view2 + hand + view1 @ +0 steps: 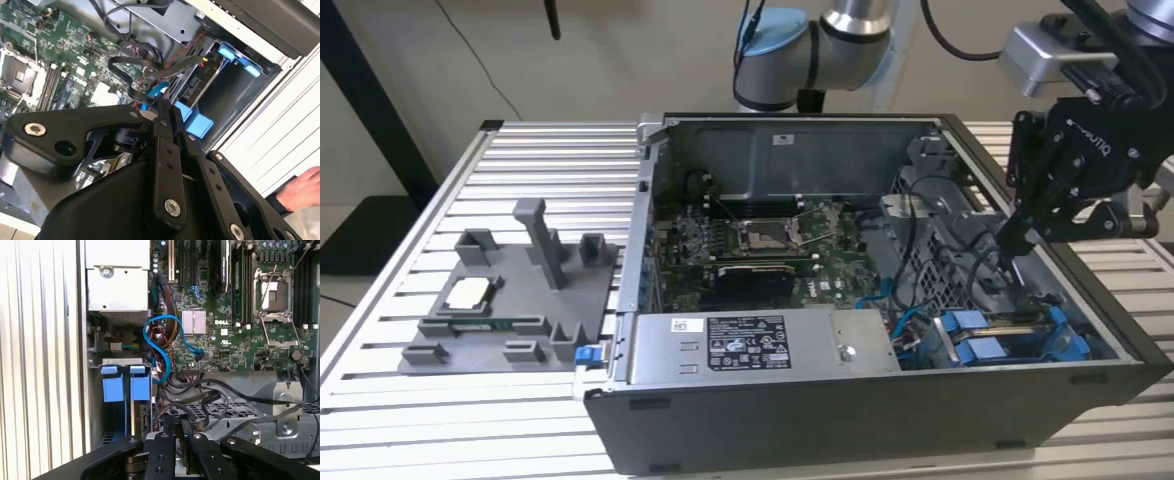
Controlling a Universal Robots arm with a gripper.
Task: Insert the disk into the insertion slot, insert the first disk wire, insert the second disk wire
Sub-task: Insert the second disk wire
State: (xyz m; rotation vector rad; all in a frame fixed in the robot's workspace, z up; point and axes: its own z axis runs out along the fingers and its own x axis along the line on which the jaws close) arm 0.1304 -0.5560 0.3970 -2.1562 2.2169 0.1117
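The claw (1014, 243) reaches down into the open computer case (854, 400), fingers pressed together. The disk (141, 412) sits in its slot (1014, 340) at the case's corner, blue tabs (125, 385) showing.

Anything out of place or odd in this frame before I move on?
One thing: a person's hand lies at the edge of the second wrist view, beside the open computer case and near the gripper. Inside, cables lie loose; nothing looks damaged.
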